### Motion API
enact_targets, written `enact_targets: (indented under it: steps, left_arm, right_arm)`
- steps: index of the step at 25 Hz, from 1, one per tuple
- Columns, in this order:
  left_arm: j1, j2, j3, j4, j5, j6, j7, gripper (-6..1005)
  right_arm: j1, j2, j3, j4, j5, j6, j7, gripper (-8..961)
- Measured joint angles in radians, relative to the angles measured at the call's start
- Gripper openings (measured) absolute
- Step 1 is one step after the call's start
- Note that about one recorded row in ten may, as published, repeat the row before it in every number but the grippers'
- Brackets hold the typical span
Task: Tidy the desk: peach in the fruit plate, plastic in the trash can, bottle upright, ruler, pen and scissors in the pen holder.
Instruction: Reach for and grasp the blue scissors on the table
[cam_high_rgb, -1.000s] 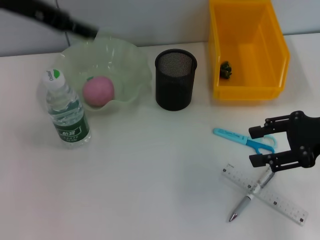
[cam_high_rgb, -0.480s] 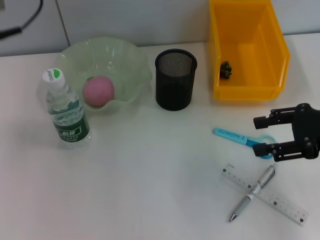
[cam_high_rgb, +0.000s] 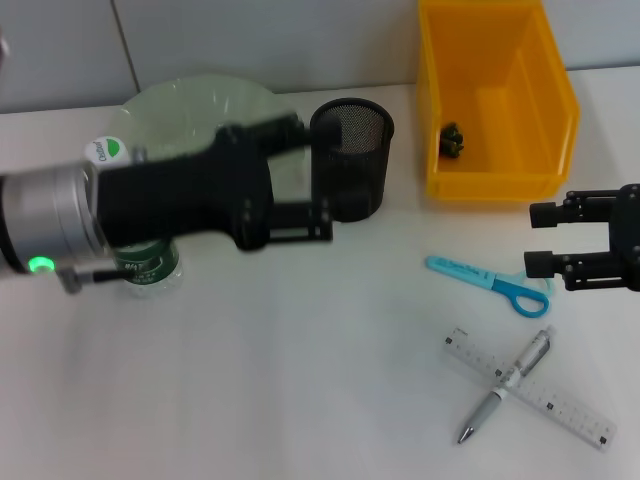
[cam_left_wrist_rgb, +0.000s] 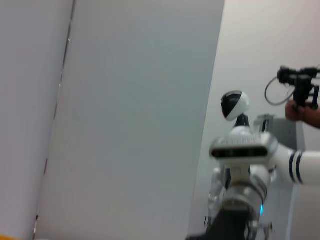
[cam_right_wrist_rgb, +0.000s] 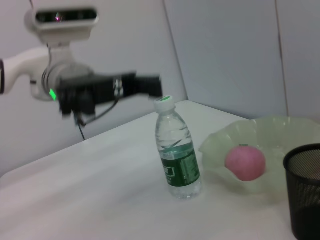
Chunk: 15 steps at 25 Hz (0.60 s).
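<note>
Reaching across the head view, the left arm hides most of the fruit plate (cam_high_rgb: 200, 95) and the body of the bottle (cam_high_rgb: 128, 255). The left tool (cam_high_rgb: 315, 178) hangs in front of the pen holder (cam_high_rgb: 352, 158); its two fingers are spread apart with nothing between them. The bottle stands upright on the desk (cam_high_rgb: 300, 370), its white and green cap (cam_high_rgb: 103, 151) showing just above the arm. In the right wrist view the peach (cam_right_wrist_rgb: 245, 161) lies inside the fruit plate (cam_right_wrist_rgb: 280, 132), the bottle (cam_right_wrist_rgb: 176, 150) stands just beside the plate, and the mesh pen holder (cam_right_wrist_rgb: 304, 192) sits at the picture's edge.

The right tool (cam_high_rgb: 542, 239) hovers at the right edge of the head view, below the yellow bin (cam_high_rgb: 495, 95) and just above the blue scissors (cam_high_rgb: 488, 281). Its two black fingers are parted and grip nothing. The scissors lie flat on the desk, their ring handle (cam_high_rgb: 524, 297) close under the lower finger; they do not touch.

Nearer the robot, the pen (cam_high_rgb: 506, 384) lies crosswise on top of the clear ruler (cam_high_rgb: 570, 410), both flat on the desk and well apart from the pen holder. A small dark green scrap (cam_high_rgb: 452, 139) rests on the floor of the yellow bin.

The left wrist view shows a pale wall, the right arm, a person's hand and another robot (cam_left_wrist_rgb: 245, 165) far off.
</note>
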Motion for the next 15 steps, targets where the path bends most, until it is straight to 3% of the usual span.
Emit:
enact_targets:
  steps: [9, 15]
  left_arm:
    - [0.082, -0.004, 0.044, -0.129, 0.003, -0.026, 0.206, 854]
    - [0.092, -0.001, 0.148, -0.174, 0.006, -0.108, 0.270, 854]
  right_arm:
    - [0.022, -0.019, -0.006, -0.025, -0.012, 0.004, 0.110, 709]
    - [0.076, -0.036, -0.039, -0.079, -0.104, -0.013, 0.218, 709]
